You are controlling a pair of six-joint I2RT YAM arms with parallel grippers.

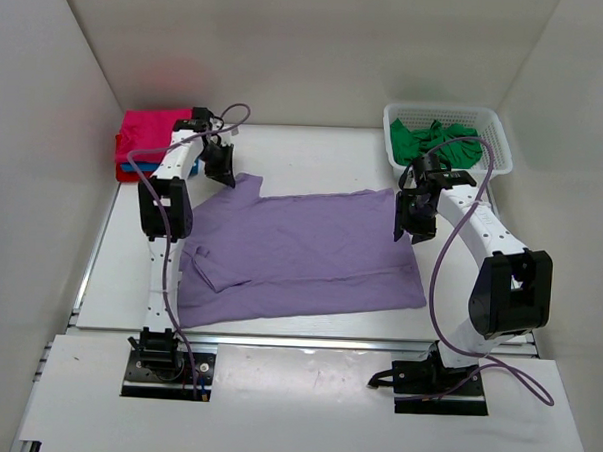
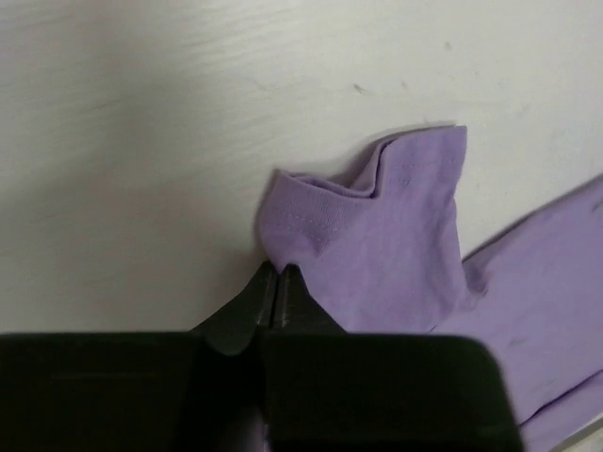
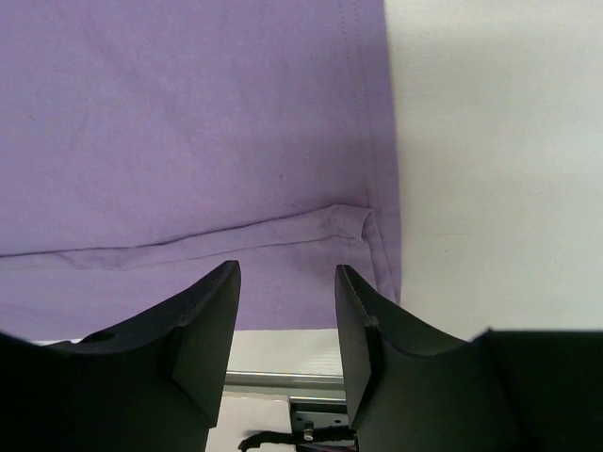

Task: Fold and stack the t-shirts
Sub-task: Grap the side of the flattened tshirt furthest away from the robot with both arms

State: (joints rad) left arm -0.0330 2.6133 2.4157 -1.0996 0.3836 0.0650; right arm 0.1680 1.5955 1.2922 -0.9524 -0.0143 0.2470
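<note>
A lilac t-shirt lies spread flat across the middle of the table. My left gripper is at its far left sleeve, which lies on the table. In the left wrist view that gripper is shut, its tips pinching the sleeve's corner. My right gripper hovers over the shirt's right edge. In the right wrist view it stands open above the lilac cloth with nothing between its fingers. A green t-shirt lies crumpled in the basket. Folded tees, magenta on top, are stacked at the far left.
The white lattice basket stands at the back right corner. White walls close in the table on the left, back and right. A metal rail runs along the table's near edge.
</note>
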